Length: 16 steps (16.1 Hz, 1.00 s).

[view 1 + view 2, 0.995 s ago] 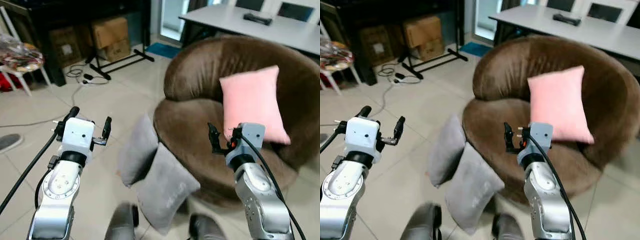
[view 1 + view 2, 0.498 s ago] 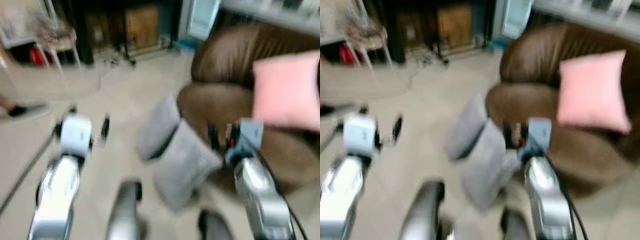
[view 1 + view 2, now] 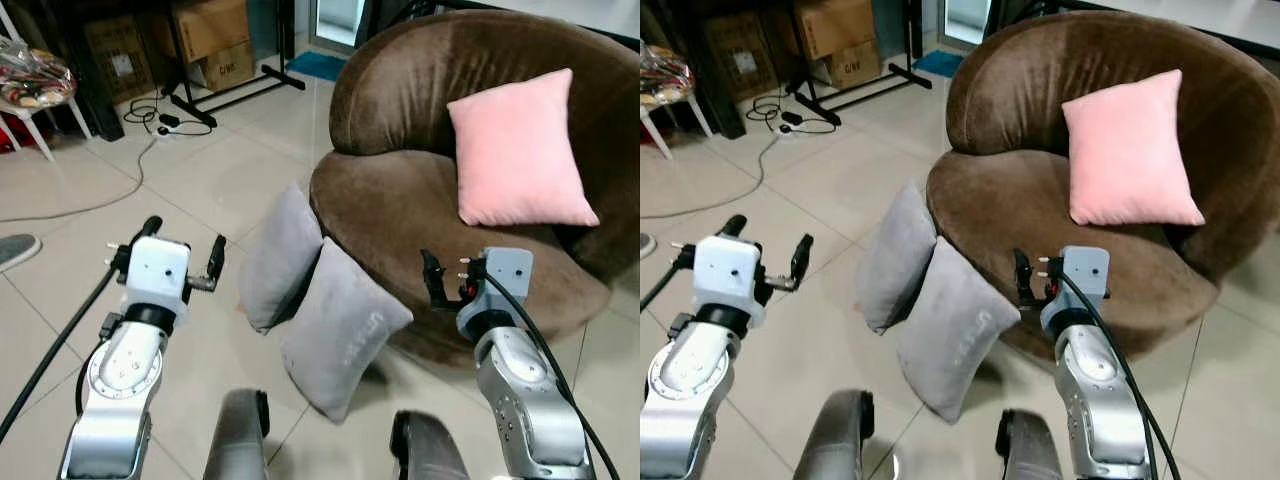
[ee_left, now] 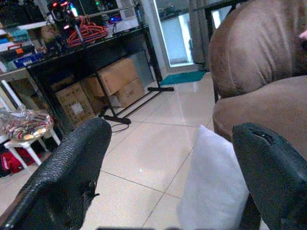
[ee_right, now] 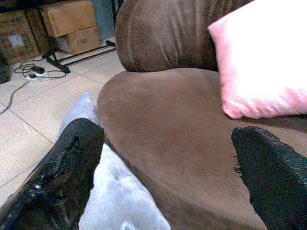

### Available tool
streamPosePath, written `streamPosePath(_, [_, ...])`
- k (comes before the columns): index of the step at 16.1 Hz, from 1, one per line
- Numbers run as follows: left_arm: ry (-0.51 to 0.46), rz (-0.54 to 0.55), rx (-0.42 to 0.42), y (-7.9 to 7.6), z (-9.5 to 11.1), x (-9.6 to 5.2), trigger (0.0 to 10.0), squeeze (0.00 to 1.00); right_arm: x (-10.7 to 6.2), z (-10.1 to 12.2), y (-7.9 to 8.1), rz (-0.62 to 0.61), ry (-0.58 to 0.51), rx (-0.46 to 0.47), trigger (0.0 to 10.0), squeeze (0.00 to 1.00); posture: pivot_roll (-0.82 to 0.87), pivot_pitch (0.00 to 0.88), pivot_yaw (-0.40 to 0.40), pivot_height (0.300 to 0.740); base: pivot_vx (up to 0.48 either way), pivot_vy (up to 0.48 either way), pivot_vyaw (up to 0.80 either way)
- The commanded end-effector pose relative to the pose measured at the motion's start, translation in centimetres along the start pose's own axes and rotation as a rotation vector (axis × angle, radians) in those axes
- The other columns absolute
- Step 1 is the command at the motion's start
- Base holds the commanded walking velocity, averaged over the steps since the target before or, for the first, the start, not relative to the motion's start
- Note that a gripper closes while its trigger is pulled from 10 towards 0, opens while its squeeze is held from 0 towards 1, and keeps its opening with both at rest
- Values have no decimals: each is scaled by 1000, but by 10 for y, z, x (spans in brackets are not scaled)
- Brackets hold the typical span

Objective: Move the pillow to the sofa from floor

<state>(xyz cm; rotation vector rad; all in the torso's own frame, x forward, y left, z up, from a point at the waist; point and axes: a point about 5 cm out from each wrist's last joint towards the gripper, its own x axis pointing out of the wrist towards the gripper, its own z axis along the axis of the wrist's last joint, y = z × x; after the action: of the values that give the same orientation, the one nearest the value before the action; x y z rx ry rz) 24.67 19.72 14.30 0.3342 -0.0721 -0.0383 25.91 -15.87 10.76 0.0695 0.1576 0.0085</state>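
Left eye view takes in two grey pillows on the tiled floor (image 3: 70,290), leaning against the front of the round brown sofa (image 3: 400,215): the nearer grey pillow (image 3: 340,335) overlaps the farther grey pillow (image 3: 280,255). A pink pillow (image 3: 520,150) stands on the sofa seat against the backrest. The left gripper (image 3: 182,248) hovers above the floor, just beside the grey pillows, fingers spread and empty. The right gripper (image 3: 447,278) hangs over the sofa's front edge, also spread, holding nothing. The left wrist view adds a dark shelf with red hangers (image 4: 88,33) and cardboard boxes (image 4: 117,81) beneath it. The right wrist view shows the pink pillow's corner resting on the seat.
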Motion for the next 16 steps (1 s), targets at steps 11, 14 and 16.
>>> streamPosePath(11, [-1, -14, -4, -2, 0, 0, 10000, 0, 3, 1, 0, -1, -2, -81, 10000, 0, 92, 0, -30, 577, 313, 0, 0])
streamPosePath(14, [-1, -18, -4, -2, 0, 0, 10000, 0, 4, 1, 0, -2, 1, -101, 10000, 0, 92, 0, -30, 577, 312, 0, 413])
streamPosePath(16, [0, -20, -3, -3, 0, 0, 10000, 0, 4, 1, -1, -3, 1, -102, 10000, 0, 92, 0, -30, 577, 311, 0, 800])
